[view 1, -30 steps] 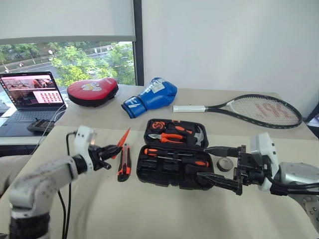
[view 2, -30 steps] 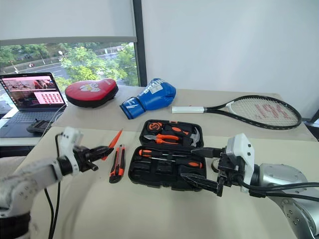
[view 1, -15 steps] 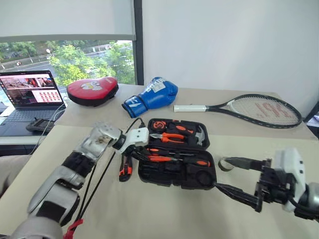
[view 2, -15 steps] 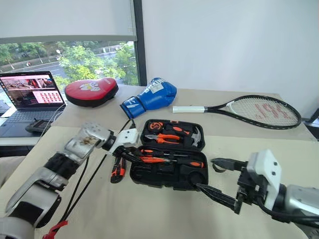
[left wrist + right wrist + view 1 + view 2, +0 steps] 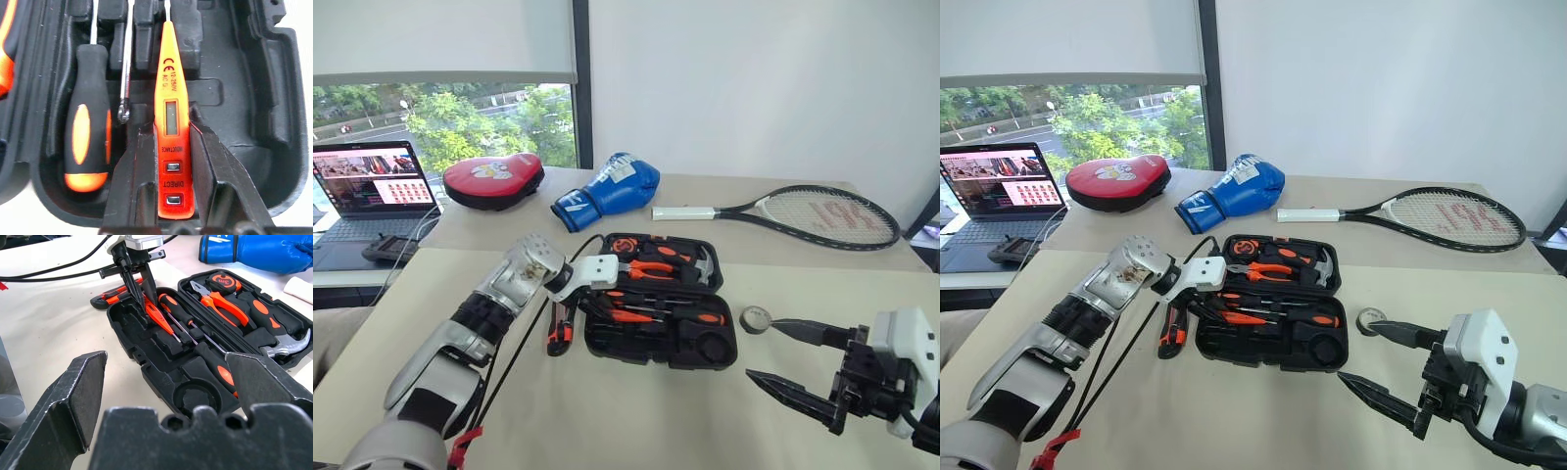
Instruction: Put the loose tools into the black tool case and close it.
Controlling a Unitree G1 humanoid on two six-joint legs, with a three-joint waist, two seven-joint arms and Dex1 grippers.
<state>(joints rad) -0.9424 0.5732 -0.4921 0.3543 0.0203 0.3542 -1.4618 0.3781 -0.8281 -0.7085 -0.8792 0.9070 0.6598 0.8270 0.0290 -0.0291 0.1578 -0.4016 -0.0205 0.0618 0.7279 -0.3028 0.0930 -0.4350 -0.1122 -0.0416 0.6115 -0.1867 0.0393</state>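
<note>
Right wrist view: the right gripper [image 5: 161, 406] was seen with its two black fingers spread wide apart and nothing between them, nearest the robot over the bare tan table [image 5: 636, 411].
Right gripper, head views: it was held low on the right, its fingers pointing toward the small grey tape roll [image 5: 756, 319] but apart from it.
Tape roll: a small round roll was seen lying on the table just beside the right end of the case.
Black tool case: the black tool case [image 5: 658, 345] was laid open in the middle of the table, hinge across the middle, moulded recesses showing in both halves.
Left gripper: the left gripper [image 5: 172, 147] was pointed down into the near half of the case, its fingers clamped on the slim orange tester screwdriver [image 5: 171, 122].
Tester: an orange translucent body with a small display window and printed markings was seen, its metal shaft pointing along a recess.
Screwdrivers: two black-and-orange-handled screwdrivers [image 5: 217, 367] were seated in the near half, alongside the tester.
Utility knife: the black-orange utility knife [image 5: 559, 329] was seen on the table just left of the case.
Far half: orange-handled pliers [image 5: 646, 270], a hammer [image 5: 705, 266] and a tape measure [image 5: 626, 246] were seated there.
</note>
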